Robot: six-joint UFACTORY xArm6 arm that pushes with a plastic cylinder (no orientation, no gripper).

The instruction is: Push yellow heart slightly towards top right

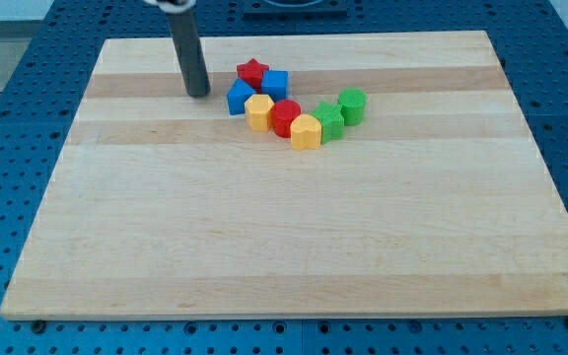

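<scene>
The yellow heart (306, 130) lies near the board's top centre, at the lower end of a curved cluster of blocks. It touches the red round block (285, 117) on its left and the green star (329, 121) on its right. My tip (198, 95) rests on the board to the left of the cluster, just left of the blue triangular block (240, 97). The tip is well apart from the yellow heart, with other blocks between them.
A red star (252, 71) and a blue cube (275, 84) sit at the cluster's top. A yellow hexagon (258, 111) lies between the blue triangular block and the red round block. A green round block (352, 105) sits at the right end. The wooden board (284, 247) lies on a blue perforated table.
</scene>
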